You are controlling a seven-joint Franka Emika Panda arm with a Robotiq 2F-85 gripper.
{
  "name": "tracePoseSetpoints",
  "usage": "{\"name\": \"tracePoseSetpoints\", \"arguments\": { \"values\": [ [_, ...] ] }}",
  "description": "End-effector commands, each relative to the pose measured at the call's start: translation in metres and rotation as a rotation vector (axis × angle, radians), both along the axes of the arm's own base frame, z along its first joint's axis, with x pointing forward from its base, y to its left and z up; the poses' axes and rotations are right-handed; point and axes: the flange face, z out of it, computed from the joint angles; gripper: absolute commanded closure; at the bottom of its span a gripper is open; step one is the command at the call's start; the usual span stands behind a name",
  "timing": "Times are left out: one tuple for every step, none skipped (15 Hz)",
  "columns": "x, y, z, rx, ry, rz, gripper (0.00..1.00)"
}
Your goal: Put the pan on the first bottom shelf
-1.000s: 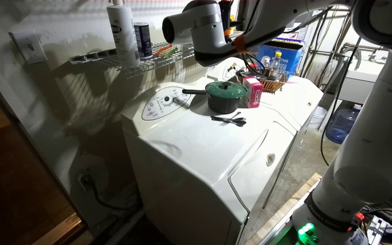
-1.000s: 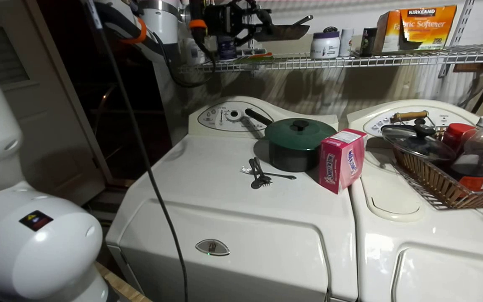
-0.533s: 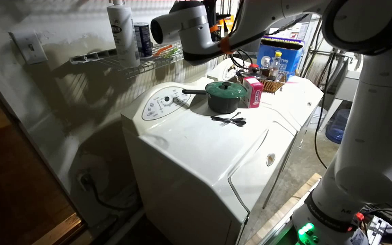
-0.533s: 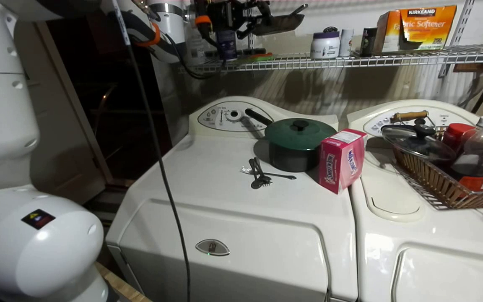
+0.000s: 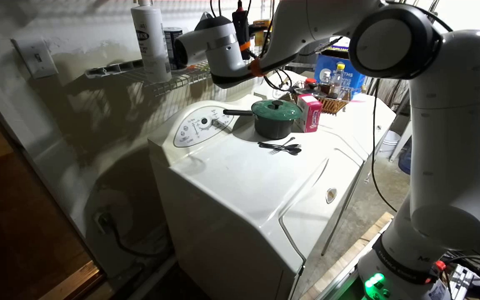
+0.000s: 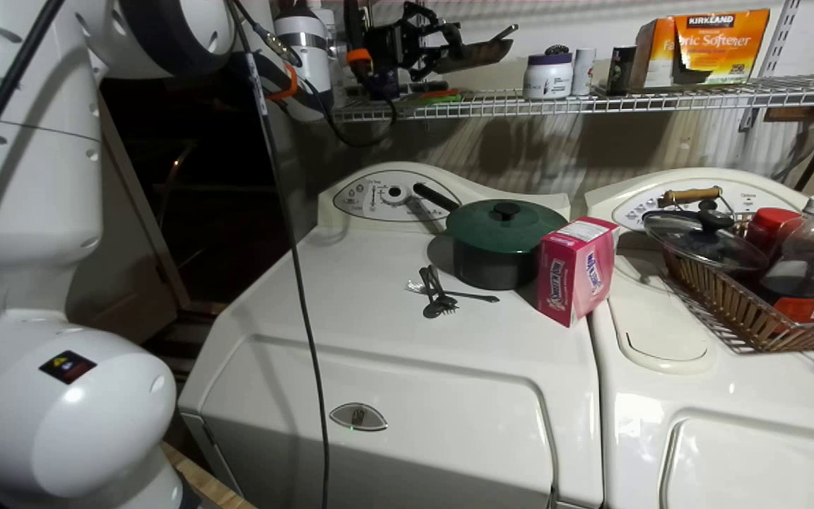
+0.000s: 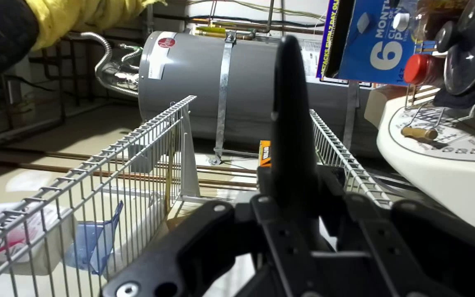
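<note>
I have the claw (image 6: 451,51) clamped on the pan (image 6: 482,56), which hangs in the air, higher than the wire shelf (image 6: 555,107) in an exterior view. That shelf carries a purple-lidded jar (image 6: 547,78); below, my tabletop (image 6: 350,304) holds a green-lidded pot (image 6: 495,258).

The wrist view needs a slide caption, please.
Gripper holding a black frying pan; wire shelves either side, gray water heater beyond.
</note>
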Motion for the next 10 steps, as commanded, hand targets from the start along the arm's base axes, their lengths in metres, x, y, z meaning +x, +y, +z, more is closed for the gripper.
{"name": "tracePoseSetpoints", "arguments": {
  "values": [
    [0.026,0.005,0.000,-0.036,-0.042,-0.034,0.93],
    [0.030,0.005,-0.005,-0.036,-0.042,-0.038,0.93],
    [0.034,0.005,-0.009,-0.035,-0.041,-0.041,0.93],
    [0.037,0.005,-0.013,-0.035,-0.040,-0.043,0.93],
    [0.040,0.005,-0.016,-0.035,-0.040,-0.045,0.93],
    [0.043,0.005,-0.019,-0.035,-0.040,-0.051,0.93],
    [0.045,0.005,-0.021,-0.034,-0.040,-0.056,0.93],
    [0.047,0.005,-0.023,-0.034,-0.040,-0.059,0.93],
    [0.048,0.005,-0.026,-0.036,-0.041,-0.063,0.93],
    [0.050,0.006,-0.027,-0.038,-0.043,-0.064,0.93]
  ]
}}
